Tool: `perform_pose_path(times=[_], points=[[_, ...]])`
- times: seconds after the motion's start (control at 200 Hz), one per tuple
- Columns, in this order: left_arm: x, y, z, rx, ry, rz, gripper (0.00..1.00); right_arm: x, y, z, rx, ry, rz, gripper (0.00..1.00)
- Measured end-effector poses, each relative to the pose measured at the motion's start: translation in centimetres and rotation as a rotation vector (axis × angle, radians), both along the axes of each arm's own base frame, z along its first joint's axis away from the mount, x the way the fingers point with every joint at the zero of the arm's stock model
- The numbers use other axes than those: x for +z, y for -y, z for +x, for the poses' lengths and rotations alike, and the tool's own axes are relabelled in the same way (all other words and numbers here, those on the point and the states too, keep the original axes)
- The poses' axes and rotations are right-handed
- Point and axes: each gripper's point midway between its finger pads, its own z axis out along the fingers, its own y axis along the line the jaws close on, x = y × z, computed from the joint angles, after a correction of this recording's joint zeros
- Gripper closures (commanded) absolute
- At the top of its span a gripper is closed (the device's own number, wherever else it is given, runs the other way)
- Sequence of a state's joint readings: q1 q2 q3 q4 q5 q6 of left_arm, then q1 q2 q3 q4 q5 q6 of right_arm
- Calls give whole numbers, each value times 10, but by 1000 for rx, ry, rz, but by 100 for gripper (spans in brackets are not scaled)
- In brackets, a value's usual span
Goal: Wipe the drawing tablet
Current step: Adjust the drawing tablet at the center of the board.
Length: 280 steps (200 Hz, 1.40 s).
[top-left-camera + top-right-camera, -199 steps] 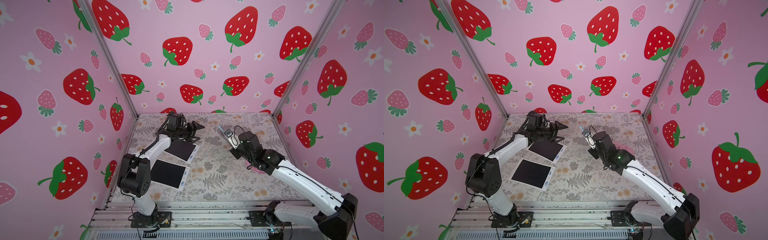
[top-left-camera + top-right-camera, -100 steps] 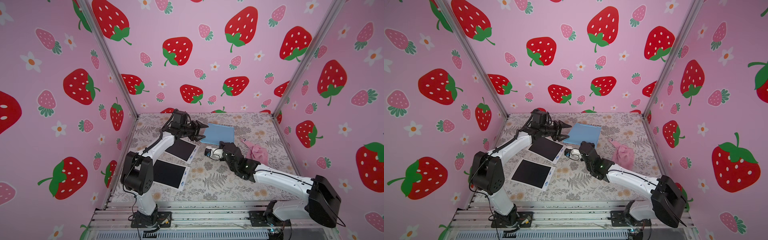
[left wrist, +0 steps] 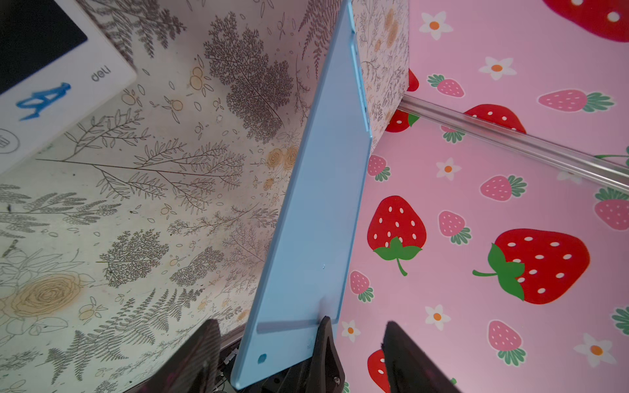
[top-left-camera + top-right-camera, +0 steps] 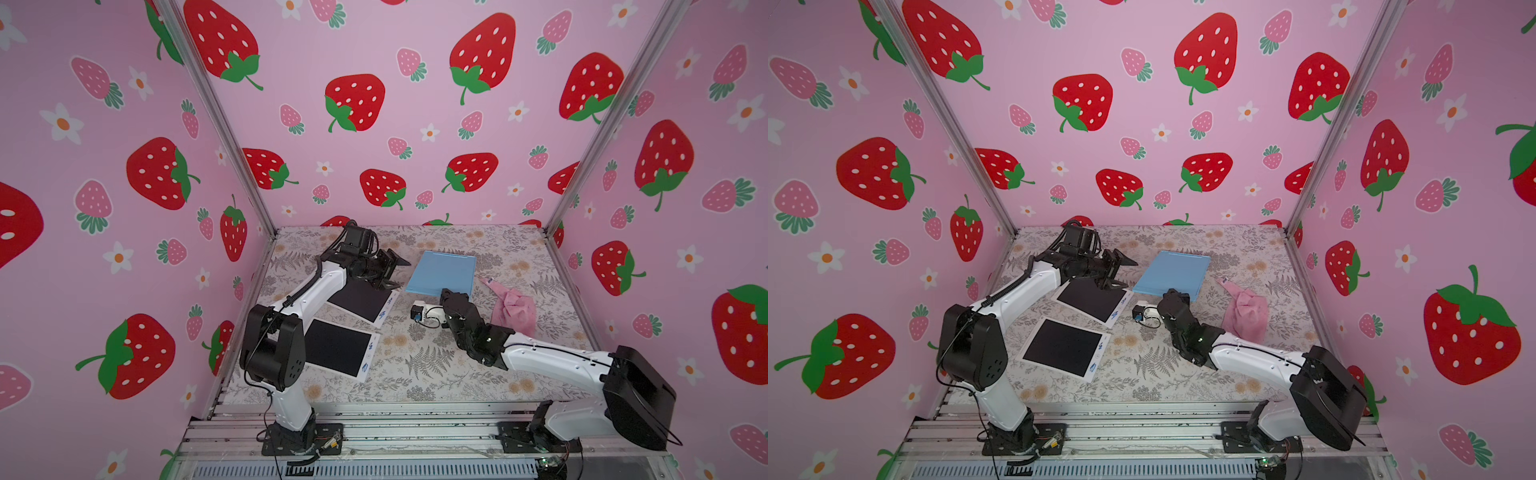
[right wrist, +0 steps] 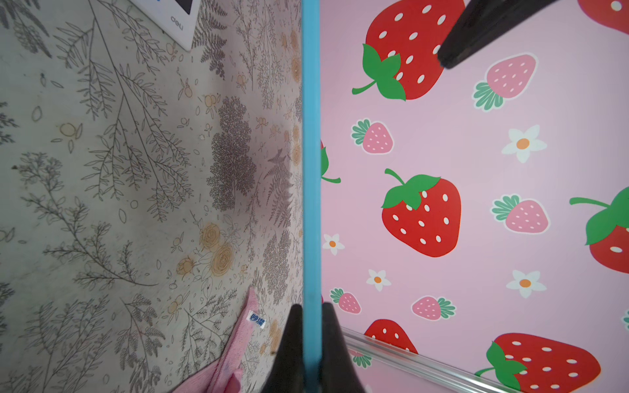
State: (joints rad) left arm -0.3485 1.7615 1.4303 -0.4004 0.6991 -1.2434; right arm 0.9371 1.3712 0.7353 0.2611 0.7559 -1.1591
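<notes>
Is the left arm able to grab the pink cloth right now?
Probably not easily: the pink cloth lies on the far side of the blue tablet, which the right tool holds up in between.

Both top views look down from high above the front edge of the surface (image 4: 424, 361) toward its back edge and the strawberry walls, far enough off to take in both arm bases. They share nearly the whole scene, slightly shifted sideways. The left wrist view sits close behind the left gripper (image 3: 299, 343), looking low across the surface at the blue tablet's broad face at a steep slant. The right wrist view sits just behind the right gripper (image 5: 311, 343), sighting along the same tablet's thin edge (image 5: 311, 153). Both wrist views share the tablet, the floral surface and the pink wall.
</notes>
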Motion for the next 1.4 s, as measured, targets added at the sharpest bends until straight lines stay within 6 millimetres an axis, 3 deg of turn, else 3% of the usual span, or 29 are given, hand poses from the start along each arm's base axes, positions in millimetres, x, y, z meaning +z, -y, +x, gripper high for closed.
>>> perform_pose_path(times=[0.21, 0.4, 0.475, 0.685, 0.84, 1.136, 1.341, 1.401], points=[[-27, 2, -14, -36, -27, 29, 26, -29, 5, -14, -40, -16, -47, 100], [-34, 5, -12, -52, -13, 33, 26, -56, 5, -14, -101, -4, -83, 100], [-37, 5, -11, -59, -4, 36, 26, -64, 4, -14, -126, 8, -78, 87], [-54, 2, -18, -67, -29, 52, 26, -90, 3, -12, -197, 36, -70, 83], [-58, 1, -20, -70, -32, 57, 25, -110, 12, -16, -254, 14, -66, 61], [-59, -4, -16, -62, -29, 59, 25, -122, 16, -34, -285, -35, -18, 19], [-72, -6, -15, -64, -52, 72, 25, -103, 7, -48, -286, -77, 99, 0], [-76, -6, -15, -70, -56, 77, 26, -92, 6, -50, -290, -93, 142, 1]])
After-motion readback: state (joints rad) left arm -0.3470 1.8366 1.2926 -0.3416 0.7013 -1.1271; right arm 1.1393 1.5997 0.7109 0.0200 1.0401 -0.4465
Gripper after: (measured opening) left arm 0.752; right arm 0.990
